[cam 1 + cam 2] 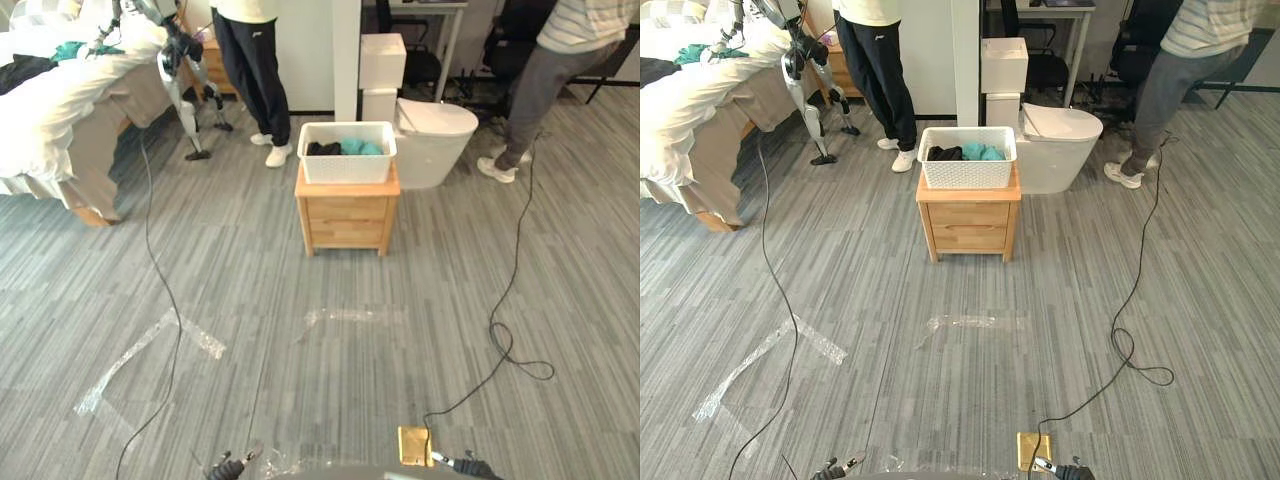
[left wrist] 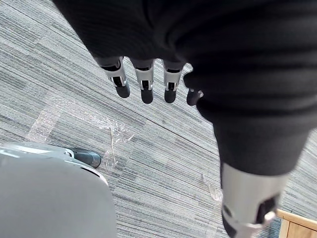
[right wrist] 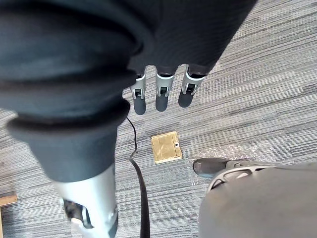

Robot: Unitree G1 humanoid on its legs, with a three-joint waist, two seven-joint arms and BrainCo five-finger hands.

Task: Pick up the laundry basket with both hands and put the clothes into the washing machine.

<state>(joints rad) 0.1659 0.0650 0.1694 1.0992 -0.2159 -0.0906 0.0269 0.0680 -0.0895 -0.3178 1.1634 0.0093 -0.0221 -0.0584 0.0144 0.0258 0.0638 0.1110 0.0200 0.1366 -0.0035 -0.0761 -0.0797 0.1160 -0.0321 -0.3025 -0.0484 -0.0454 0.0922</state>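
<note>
— Laundry basket (image 1: 346, 166): where does it sit?
— On top of the wooden worktop (image 1: 347, 215) (two drawers in its front). There is one basket, white, with clothes (image 1: 345, 148) inside, dark and teal; I cannot count the pieces.
— And the fingers?
— Well apart from the worktop. The left hand (image 2: 144, 79) and the right hand (image 3: 162, 89) each hang over the floor (image 1: 300, 380), fingers straight and released, grasping nothing.
— What else, counted?
— One white lidded unit (image 1: 437, 140) just behind the worktop, to its right. One person (image 1: 250, 70) stands behind the worktop to its left, another person (image 1: 545, 85) further off to its right. One bed (image 1: 70, 100) lies well to its left.
</note>
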